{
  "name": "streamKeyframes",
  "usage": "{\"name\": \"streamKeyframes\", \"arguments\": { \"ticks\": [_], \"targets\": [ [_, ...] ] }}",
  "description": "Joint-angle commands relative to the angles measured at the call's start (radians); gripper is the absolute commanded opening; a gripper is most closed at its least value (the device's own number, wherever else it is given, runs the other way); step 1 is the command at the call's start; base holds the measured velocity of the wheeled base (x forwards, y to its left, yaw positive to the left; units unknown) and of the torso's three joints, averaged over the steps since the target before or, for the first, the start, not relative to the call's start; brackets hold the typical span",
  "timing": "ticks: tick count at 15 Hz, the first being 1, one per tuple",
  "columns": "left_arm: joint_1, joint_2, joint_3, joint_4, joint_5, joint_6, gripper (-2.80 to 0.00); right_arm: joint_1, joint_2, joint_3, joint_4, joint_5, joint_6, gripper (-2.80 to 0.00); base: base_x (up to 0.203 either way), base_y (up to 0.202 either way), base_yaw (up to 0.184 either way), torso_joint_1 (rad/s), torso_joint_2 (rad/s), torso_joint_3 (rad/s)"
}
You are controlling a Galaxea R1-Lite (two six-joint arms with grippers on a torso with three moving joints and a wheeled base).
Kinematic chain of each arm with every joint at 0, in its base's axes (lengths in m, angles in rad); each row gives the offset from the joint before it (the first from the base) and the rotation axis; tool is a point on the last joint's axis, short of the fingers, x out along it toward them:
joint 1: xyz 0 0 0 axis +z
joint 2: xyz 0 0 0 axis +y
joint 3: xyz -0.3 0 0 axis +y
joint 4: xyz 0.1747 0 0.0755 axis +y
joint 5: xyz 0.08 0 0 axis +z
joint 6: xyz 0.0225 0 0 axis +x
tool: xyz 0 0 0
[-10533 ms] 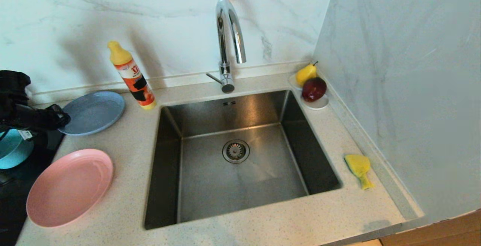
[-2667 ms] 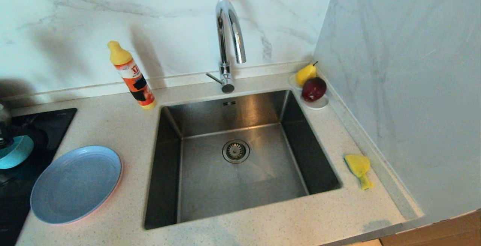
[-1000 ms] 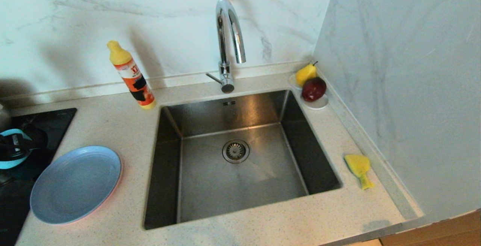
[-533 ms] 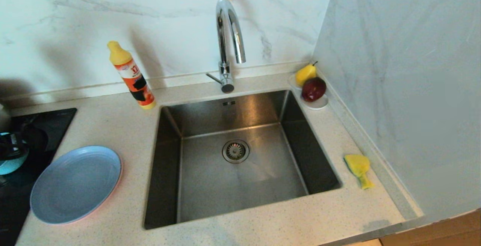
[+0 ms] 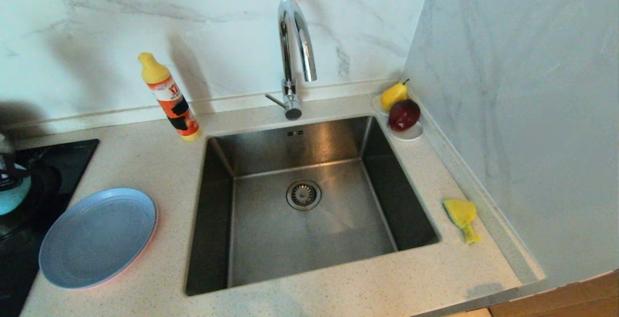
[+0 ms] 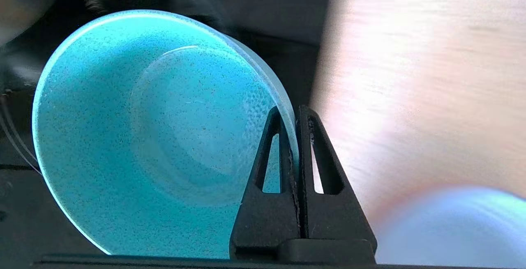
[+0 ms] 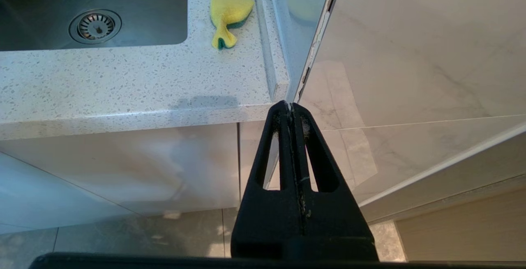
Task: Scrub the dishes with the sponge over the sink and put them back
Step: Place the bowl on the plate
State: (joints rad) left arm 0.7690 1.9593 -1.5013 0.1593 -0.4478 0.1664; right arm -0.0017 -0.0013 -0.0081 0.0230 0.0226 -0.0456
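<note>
My left gripper (image 6: 292,115) is shut on the rim of the teal bowl (image 6: 144,137), one finger inside and one outside. The bowl (image 5: 10,195) hangs tilted over the black hob at the far left edge of the head view. The light-blue plate (image 5: 96,237) lies on top of the pink plate (image 5: 143,255), of which only a thin rim shows, left of the sink (image 5: 271,239). The yellow sponge (image 5: 462,218) lies on the counter right of the sink. My right gripper (image 7: 291,106) is shut and empty, parked above counter height, just past the counter's front right corner, apart from the sponge (image 7: 228,14).
An orange detergent bottle (image 5: 170,98) stands behind the sink's left corner. The chrome tap (image 5: 295,51) arches over the back of the basin. A white saucer (image 5: 408,135) with a pear and a red fruit sits at the back right. A marble wall (image 5: 522,113) bounds the right side.
The left gripper has shut on the teal bowl's rim and lifted the bowl, tipping it up above the hob. Further back, the light-blue plate was set on the pink one.
</note>
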Motion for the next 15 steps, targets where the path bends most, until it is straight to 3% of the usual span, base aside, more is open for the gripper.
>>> {"name": "streamKeyframes", "arguments": {
  "ticks": [1,6,12,15],
  "targets": [
    [-0.029,-0.146,-0.002,0.096,-0.018,0.001,-2.8,0.0,0.001,0.0,0.0,0.0,0.0,-2.8,0.0,0.0,0.0,0.0,0.0,0.0],
    [-0.15,-0.347,0.107,0.262,-0.02,0.013,-2.8,0.0,0.001,0.0,0.0,0.0,0.0,-2.8,0.0,0.0,0.0,0.0,0.0,0.0],
    [-0.24,-0.48,0.35,0.247,-0.013,0.079,-2.8,0.0,0.001,0.0,0.0,0.0,0.0,-2.8,0.0,0.0,0.0,0.0,0.0,0.0],
    [-0.263,-0.495,0.472,0.162,0.004,0.118,-2.8,0.0,0.001,0.0,0.0,0.0,0.0,-2.8,0.0,0.0,0.0,0.0,0.0,0.0]
  ]
}}
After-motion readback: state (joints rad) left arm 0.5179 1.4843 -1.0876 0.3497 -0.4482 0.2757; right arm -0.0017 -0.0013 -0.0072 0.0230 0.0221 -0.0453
